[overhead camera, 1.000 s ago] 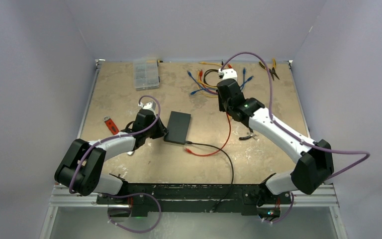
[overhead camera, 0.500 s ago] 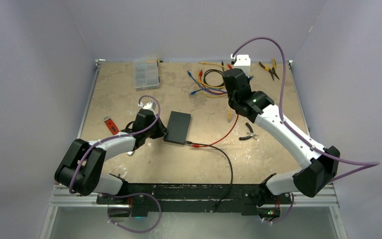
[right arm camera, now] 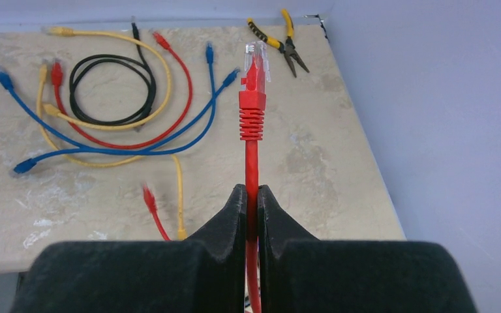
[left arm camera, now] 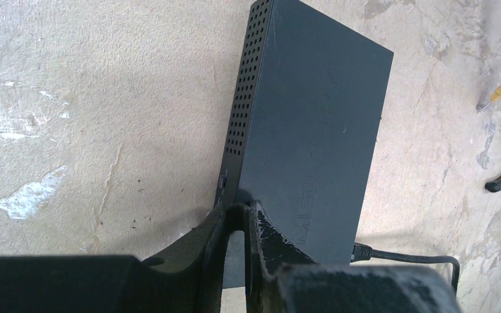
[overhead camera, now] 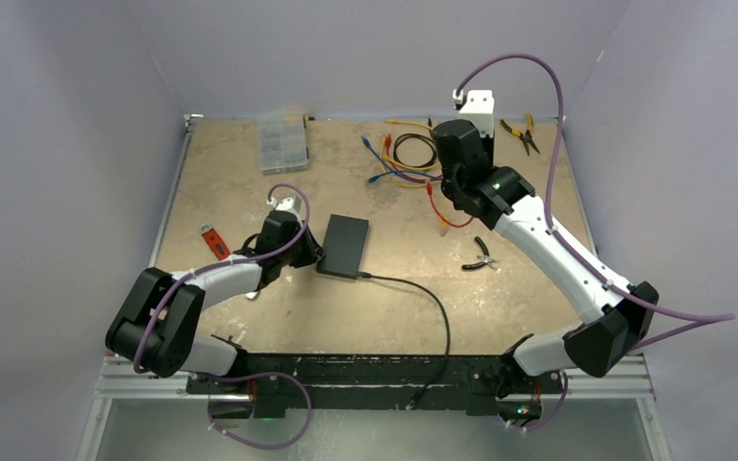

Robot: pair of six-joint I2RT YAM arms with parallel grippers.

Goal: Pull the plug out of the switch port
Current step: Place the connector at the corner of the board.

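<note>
A robotics lab bench: plain grey walls (overhead camera: 375, 58) enclose a scuffed table (overhead camera: 221, 182) strewn with patch cables (overhead camera: 399, 158), pliers (overhead camera: 524, 133) and a parts box (overhead camera: 282, 142).

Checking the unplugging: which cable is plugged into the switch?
The long black cable, plugged in at the switch's near end. The red cable is pinched in the right gripper; the other cables lie loose at the far edge.

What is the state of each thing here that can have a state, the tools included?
switch: lying flat, one edge pinched by the left tool.
left tool: shut on the switch.
red plug: out of the port, free in the air.
red cable: pinched in the right tool.
right tool: shut on the red cable.
black cable: plugged into the switch.
</note>
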